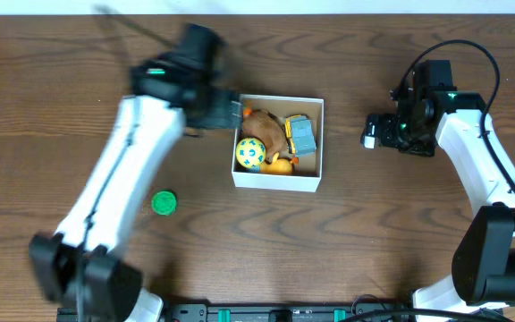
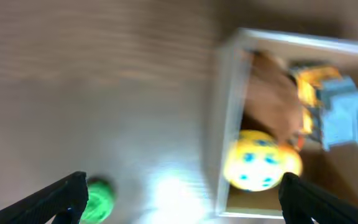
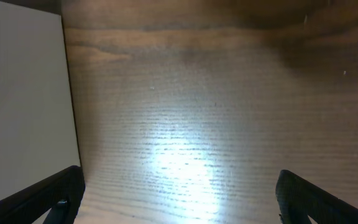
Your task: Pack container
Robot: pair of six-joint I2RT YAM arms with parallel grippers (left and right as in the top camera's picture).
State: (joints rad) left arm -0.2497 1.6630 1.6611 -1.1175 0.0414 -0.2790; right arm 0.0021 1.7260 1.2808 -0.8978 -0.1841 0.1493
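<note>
Fingers (image 2: pixel 55 202) of my left end effector (image 2: pixel 184 183) are spread wide with nothing between them. That arm stretches from the near edge of the counter (image 1: pixel 61 54) to 9 o'clock of the container (image 1: pixel 275 182), just beside its wall. At 7 o'clock from it, well apart, a green piece (image 1: pixel 164 203) lies loose. A hasty reach could send it rolling, or clip the thin wall and shove the box with its yellow ball (image 1: pixel 249 154). At 3 o'clock my right end effector (image 1: pixel 371 132) hangs low, equally wide open and empty.
</note>
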